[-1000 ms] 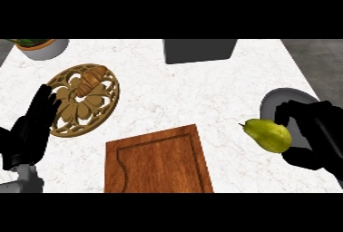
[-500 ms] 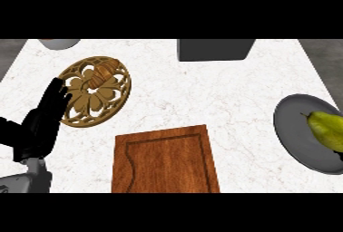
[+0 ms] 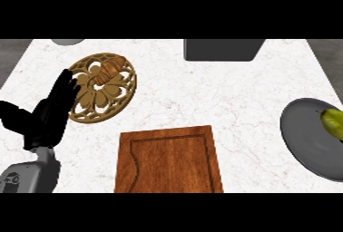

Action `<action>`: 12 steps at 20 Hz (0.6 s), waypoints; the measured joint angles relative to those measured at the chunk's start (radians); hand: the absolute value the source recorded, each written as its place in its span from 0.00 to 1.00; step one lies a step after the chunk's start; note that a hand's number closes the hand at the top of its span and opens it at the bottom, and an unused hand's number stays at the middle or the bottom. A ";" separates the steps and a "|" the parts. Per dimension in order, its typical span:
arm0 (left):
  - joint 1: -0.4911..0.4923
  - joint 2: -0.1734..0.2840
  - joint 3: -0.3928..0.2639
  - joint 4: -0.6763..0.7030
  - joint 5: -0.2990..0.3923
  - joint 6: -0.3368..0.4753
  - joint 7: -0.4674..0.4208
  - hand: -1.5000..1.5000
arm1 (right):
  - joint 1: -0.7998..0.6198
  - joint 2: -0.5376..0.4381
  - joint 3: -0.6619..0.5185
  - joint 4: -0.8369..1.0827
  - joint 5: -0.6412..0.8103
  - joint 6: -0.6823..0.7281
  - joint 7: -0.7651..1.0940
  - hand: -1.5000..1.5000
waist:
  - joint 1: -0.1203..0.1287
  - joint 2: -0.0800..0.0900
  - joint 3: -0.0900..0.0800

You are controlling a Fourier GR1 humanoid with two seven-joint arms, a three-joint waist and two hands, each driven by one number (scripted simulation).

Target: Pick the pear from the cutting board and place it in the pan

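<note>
The left hand (image 3: 50,115) shows at the left side of the head view, fingers straight and spread, pointing up the counter (image 3: 201,90) and holding nothing. Its fingertips overlap the left rim of a round, carved wooden trivet (image 3: 102,93), on whose upper part a brown croissant (image 3: 107,72) lies. The grey forearm enters at the lower left corner. The right hand is nowhere in this view.

The pear (image 3: 333,121), yellow-green, lies in the grey pan (image 3: 308,140) at the right edge, cut off partly by the view's border. The wooden cutting board (image 3: 169,161) sits at the lower middle, well apart from the pan, with nothing on it. A dark grey box-like thing (image 3: 221,49) stands at the counter's far edge, and a grey rounded thing (image 3: 67,41) shows at the top left.
</note>
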 measured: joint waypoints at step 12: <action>-0.016 0.000 0.007 0.013 0.009 -0.022 -0.004 0.50 | -0.268 0.187 0.014 0.606 0.114 0.042 -0.164 0.00 | 0.018 0.005 0.001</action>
